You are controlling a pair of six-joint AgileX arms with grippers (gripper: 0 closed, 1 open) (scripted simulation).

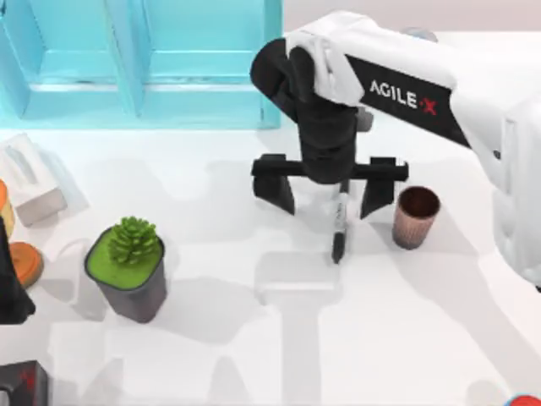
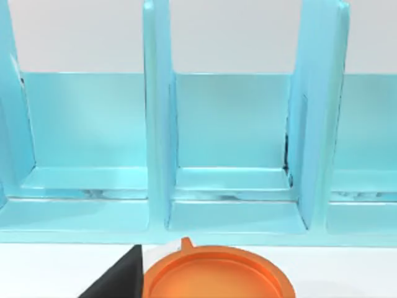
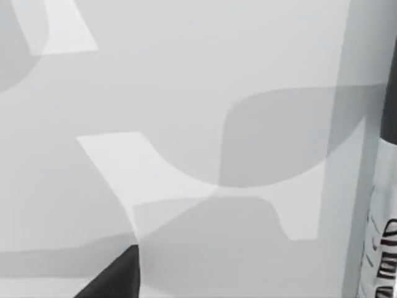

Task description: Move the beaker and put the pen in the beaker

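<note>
The two black fingers (image 1: 277, 193) of the right gripper (image 1: 328, 196) stand wide apart, one on each side of the slim black marker pen with a white-grey labelled middle (image 1: 339, 227), and neither one touches it. The pen lies flat on the white table (image 1: 423, 338) near the middle, its length running from far to near, with its far end under the gripper's body. In the right wrist view the pen's labelled barrel (image 3: 384, 248) runs along one edge over the bare tabletop. Just to the right of the pen, apart from it, the small copper-brown cylindrical beaker (image 1: 415, 216) stands upright with its dark inside showing. The white AgileX right arm reaches in from the right side over the table.

On the left sits a dark grey square pot with a green succulent (image 1: 128, 269). Along the far edge stands a turquoise shelf rack (image 1: 144, 76). The left arm is parked at the left edge; whether its fingers are apart or together I cannot tell. Its wrist view shows the rack's compartments (image 2: 232, 155) and an orange round dish (image 2: 217, 276).
</note>
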